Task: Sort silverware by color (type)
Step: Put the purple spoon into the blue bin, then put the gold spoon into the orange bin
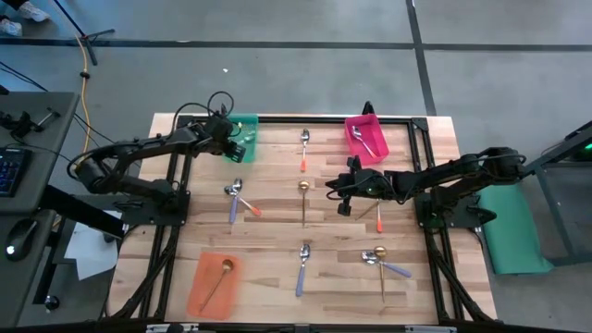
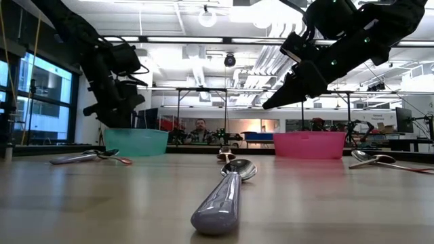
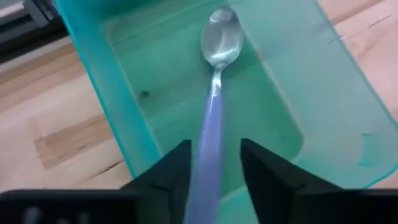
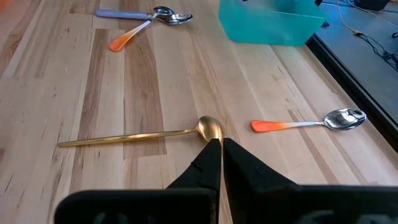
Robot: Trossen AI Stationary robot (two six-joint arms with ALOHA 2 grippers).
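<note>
Lavender spoon [image 3: 214, 93] between parted left claw [image 3: 214, 163] over teal bin [image 3: 298, 81]; right claw [image 4: 221, 152] shut, empty.

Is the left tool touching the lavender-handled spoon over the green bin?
Cannot tell. In the left wrist view the lavender-handled spoon runs between the left tool's spread fingers over the green bin, but no contact or gap shows plainly.

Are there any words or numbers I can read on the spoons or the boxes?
None. The green bin, the pink bin, the orange bin and the spoons, such as the lavender spoon and the gold spoon, bear no text. Signs in the room behind the table are too small to read.
</note>
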